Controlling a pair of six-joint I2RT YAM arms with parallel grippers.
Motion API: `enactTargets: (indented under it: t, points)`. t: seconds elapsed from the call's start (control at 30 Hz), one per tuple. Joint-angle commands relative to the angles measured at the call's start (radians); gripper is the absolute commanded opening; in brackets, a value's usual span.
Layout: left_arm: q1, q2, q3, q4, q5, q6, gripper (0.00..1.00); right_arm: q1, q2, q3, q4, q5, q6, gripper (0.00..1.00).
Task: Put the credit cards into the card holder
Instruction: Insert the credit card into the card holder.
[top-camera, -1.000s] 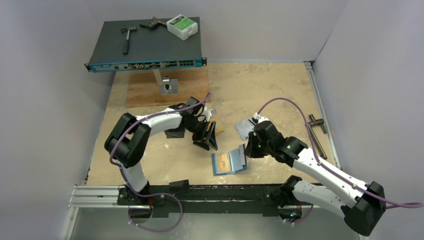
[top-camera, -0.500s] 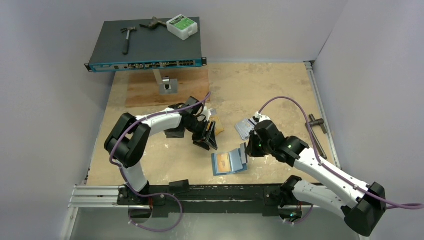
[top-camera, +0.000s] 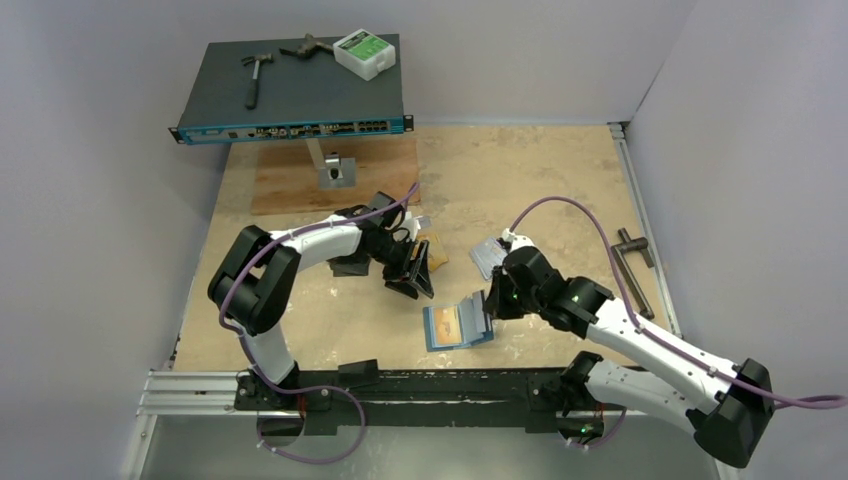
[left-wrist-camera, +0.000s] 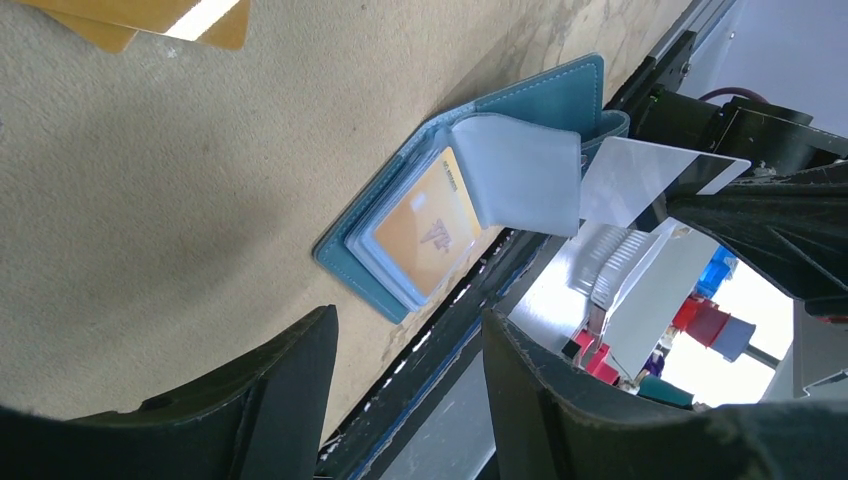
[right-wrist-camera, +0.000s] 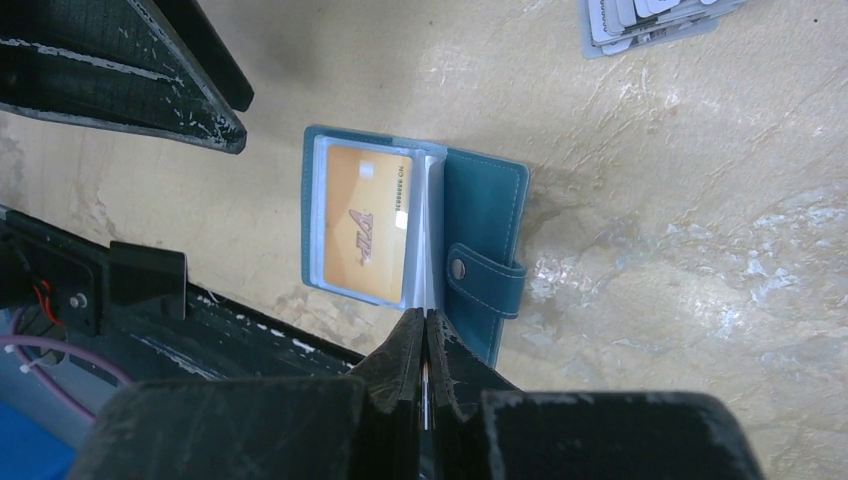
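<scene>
Card holder (top-camera: 432, 338), nearest the arm bases, lies open flat on the desk (top-camera: 560, 180) just ahead of the front rail (top-camera: 420, 385). From overhead it is only a teal square with an orange patch. The right wrist view shows that patch to be an orange card (right-wrist-camera: 365, 225) inside a clear pocket on the left half, with the strap and its stud (right-wrist-camera: 458, 267) on the teal right half.

The right end effector (top-camera: 488, 303) is at the holder's right edge, its two fingers (right-wrist-camera: 395, 355) pressed together on a grey card (left-wrist-camera: 650, 180). In its own camera that card is just a thin edge between the fingers, aimed at the pocket leaves by the spine. The left wrist view shows its pale glossy face, meeting a clear leaf (left-wrist-camera: 525, 170) that stands up from the holder. Whether the card is inside a pocket I cannot tell.

Farther out, the left end effector (top-camera: 418, 280) hangs over the desk beyond the holder, its fingers (left-wrist-camera: 270, 400) moderately apart with nothing between them. Beyond it lie orange-gold cards (top-camera: 435, 250), and to their right is a stack of grey cards (top-camera: 487, 257), which the right wrist view shows fanned. A black folded object (top-camera: 350, 266) lies under the left arm. At the far edge, a network switch (top-camera: 290, 95) carries a hammer (top-camera: 255, 78) and a white box (top-camera: 365, 52).
</scene>
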Motion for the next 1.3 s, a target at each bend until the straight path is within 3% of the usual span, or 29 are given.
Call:
enactTargets:
  t: [0.0, 0.3, 0.6, 1.27]
  points:
    - [0.009, -0.036, 0.024, 0.002, 0.023, 0.014, 0.54, 0.019, 0.001, 0.001, 0.014, 0.039, 0.023, 0.00]
    - [0.010, -0.035, 0.024, 0.002, 0.026, 0.012, 0.54, 0.065, 0.027, 0.038, 0.000, 0.103, 0.030, 0.00]
    - [0.014, -0.039, 0.019, 0.001, 0.023, 0.017, 0.54, 0.161, 0.098, -0.008, 0.142, 0.072, 0.084, 0.00]
    - [-0.025, -0.055, -0.060, 0.058, -0.021, -0.026, 0.54, 0.167, 0.098, -0.096, 0.203, 0.125, 0.168, 0.00]
